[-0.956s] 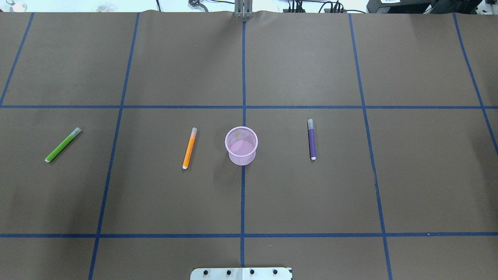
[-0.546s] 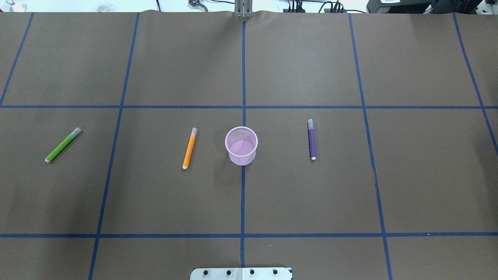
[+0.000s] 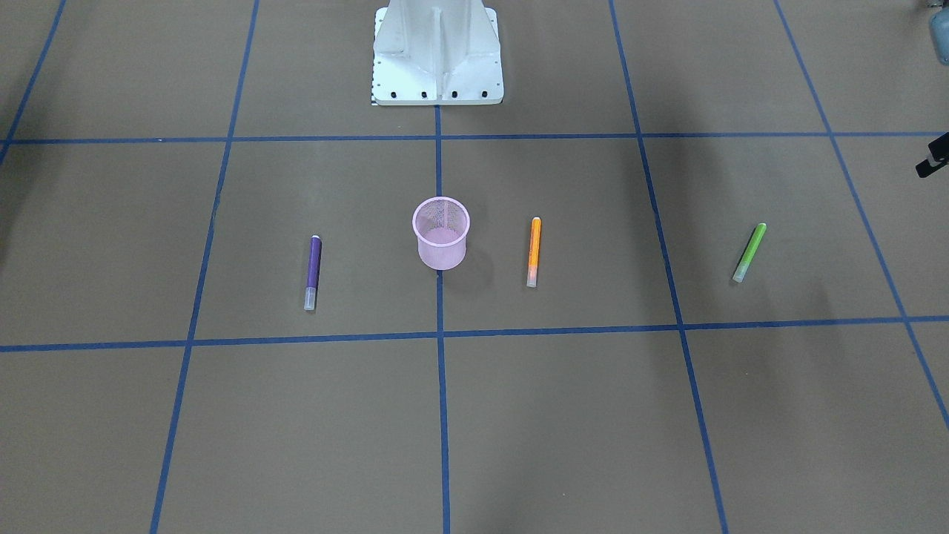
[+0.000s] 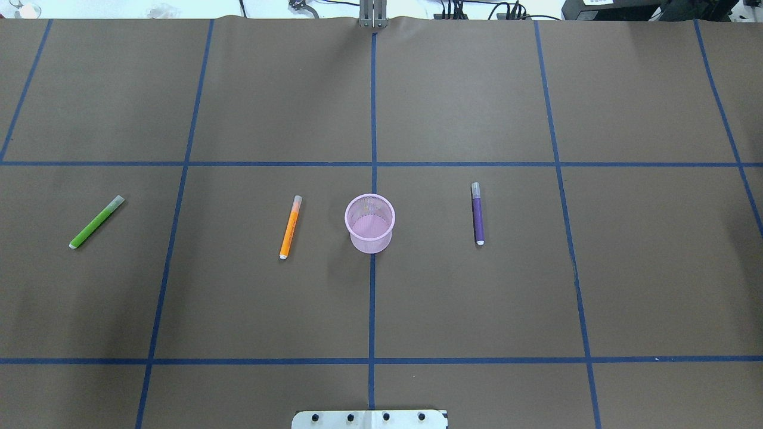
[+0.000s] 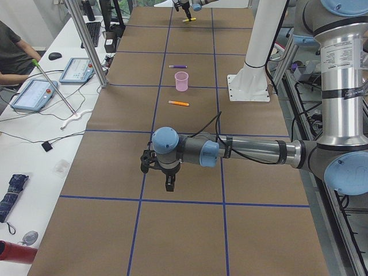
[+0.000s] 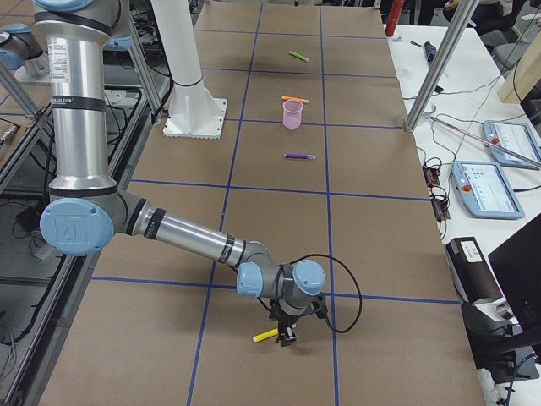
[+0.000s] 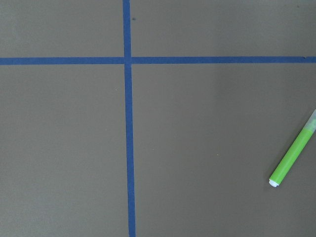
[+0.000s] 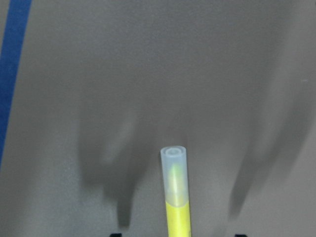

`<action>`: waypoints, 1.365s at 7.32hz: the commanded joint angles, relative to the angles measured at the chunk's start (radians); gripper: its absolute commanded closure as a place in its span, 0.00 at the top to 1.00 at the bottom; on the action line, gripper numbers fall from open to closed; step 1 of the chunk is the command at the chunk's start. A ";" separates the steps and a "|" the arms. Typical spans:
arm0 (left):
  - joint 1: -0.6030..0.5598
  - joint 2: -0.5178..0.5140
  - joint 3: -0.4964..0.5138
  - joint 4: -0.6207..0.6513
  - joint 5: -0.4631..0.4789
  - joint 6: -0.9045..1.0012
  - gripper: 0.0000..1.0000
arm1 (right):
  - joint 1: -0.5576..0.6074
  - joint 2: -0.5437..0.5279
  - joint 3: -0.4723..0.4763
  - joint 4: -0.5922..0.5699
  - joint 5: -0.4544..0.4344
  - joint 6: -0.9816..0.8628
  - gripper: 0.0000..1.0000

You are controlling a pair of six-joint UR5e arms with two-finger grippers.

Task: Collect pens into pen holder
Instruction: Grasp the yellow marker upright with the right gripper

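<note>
The pink mesh pen holder (image 4: pixel 369 223) stands upright at the table's middle, also in the front view (image 3: pixel 441 233). An orange pen (image 4: pixel 291 227) lies to its left, a purple pen (image 4: pixel 477 213) to its right and a green pen (image 4: pixel 96 221) far left. The green pen also shows in the left wrist view (image 7: pixel 293 155). A yellow pen (image 6: pixel 266 335) lies at the far right end of the table. My right gripper (image 6: pixel 287 336) is low over it, and its dark fingertips stand wide apart either side of the pen (image 8: pixel 176 197). My left gripper (image 5: pixel 168 183) hovers near the green pen; I cannot tell its state.
Blue tape lines divide the brown table into squares (image 4: pixel 372 164). The robot's white base (image 3: pixel 437 55) stands in front of the holder. Operators' desks with tablets (image 5: pixel 34 92) run along the far side. A dark part (image 3: pixel 933 159) pokes in at the front view's right edge.
</note>
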 commanded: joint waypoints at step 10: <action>0.000 0.000 -0.020 0.000 -0.002 -0.005 1.00 | 0.017 0.031 0.177 -0.002 0.103 0.148 0.00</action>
